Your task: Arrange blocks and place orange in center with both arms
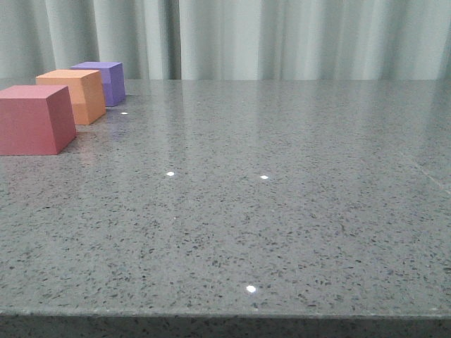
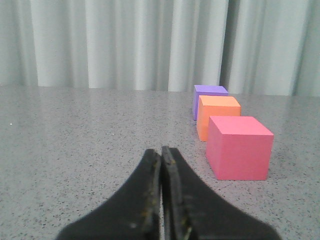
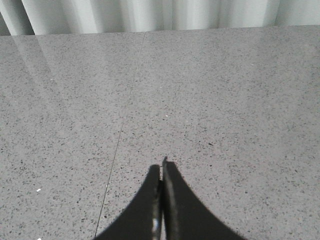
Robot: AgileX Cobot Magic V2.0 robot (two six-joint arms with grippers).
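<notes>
Worktop (image 1: 296, 225): grey speckled stone, a pale curtain (image 1: 282, 35) behind its far edge. Most of its surface carries nothing visible.

Blocks: three cubes stand in one line near the far-left corner, running from the left edge toward the far edge. Red cube (image 1: 34, 118) is nearest, orange cube (image 1: 73, 94) sits in the middle, purple cube (image 1: 103, 82) is farthest. All rest flat and upright. In the left wrist view the cubes overlap one another, so I cannot tell whether they touch or stand just apart.

Left gripper (image 2: 161, 152): jaws pressed together, holding nothing, low over the worktop and short of the red cube.

Right gripper (image 3: 161, 167): jaws likewise together and empty, over bare worktop well apart from the cubes. Neither arm shows in the front view.

Assessment: the orange cube already occupies the centre of the row, so the arrangement reads as complete. Possibly only tidying of spacing or alignment is left.
</notes>
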